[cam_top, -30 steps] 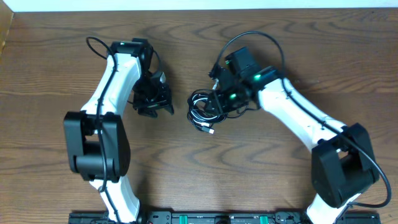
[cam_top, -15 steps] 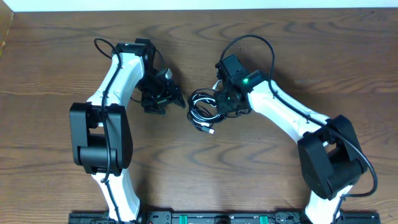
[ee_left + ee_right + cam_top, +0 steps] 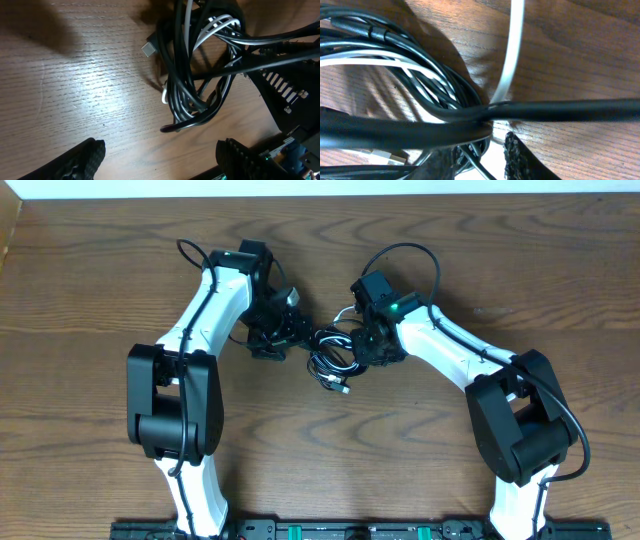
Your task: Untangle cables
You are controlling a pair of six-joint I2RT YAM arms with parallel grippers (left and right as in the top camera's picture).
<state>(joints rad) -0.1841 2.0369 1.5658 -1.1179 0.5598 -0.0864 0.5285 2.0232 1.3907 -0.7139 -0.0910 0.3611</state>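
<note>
our left fingers [image 3: 80,160] stand wide open and empty, ready for a loop of the tangled thin black and white cables [image 3: 197,90] lying just beyond on the brown wooden bench [image 3: 75,70]. right fingers [image 3: 520,155] sit narrow around one black strand; if they grip, we cannot tell.

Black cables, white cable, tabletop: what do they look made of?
Black cables: smooth, slightly glossy jacket, likely rubber or PVC; it catches highlights. White cable: same kind of plastic jacket, satin sheen. Tabletop: brown wood grain, semi-gloss glare; wood or laminate, can't tell.
</note>
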